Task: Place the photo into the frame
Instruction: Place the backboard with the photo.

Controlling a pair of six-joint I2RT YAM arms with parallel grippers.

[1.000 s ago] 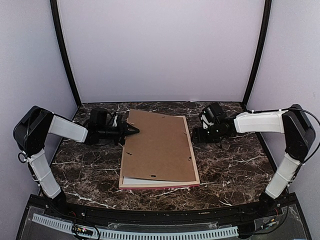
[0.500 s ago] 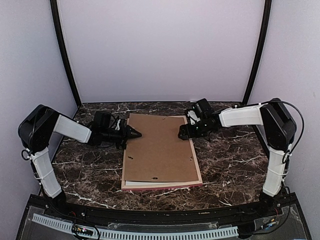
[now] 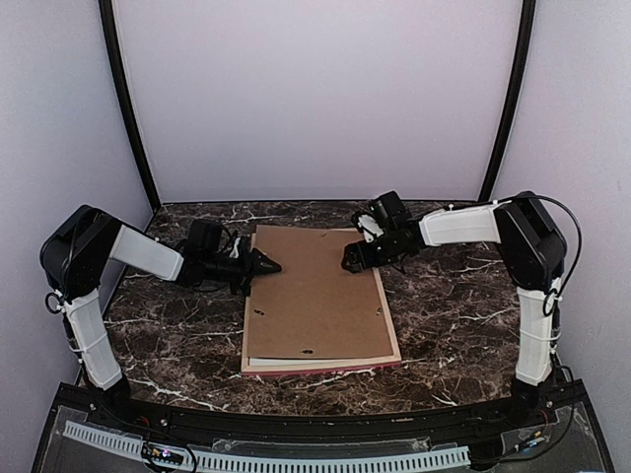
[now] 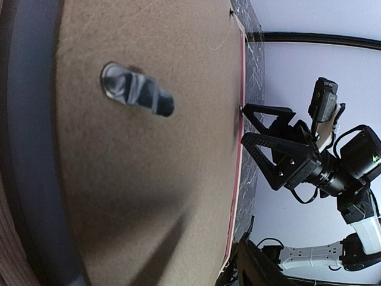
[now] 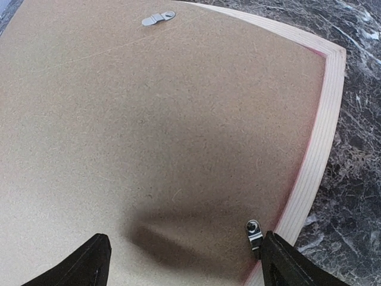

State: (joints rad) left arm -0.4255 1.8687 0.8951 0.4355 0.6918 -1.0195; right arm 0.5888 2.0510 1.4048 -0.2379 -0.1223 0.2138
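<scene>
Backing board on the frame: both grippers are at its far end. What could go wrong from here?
1. A whitish sheet shows past the backing board at its near edge, so the stack may not be seated in the frame; pressing could trap it crooked.
2. The right gripper has open fingers straddling a metal clip and may snag it.

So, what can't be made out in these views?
- Photo: seen in no view; the brown hardboard backing board covers the pink-edged pale wooden frame.
- Left pincer: too small in the top view, blurred at its wrist view's edge; open or shut unclear.
- Right pincer: all but the fingertips cut off by its wrist view's bottom edge.
- Pale sheet: just a sliver under the board, top view.
</scene>
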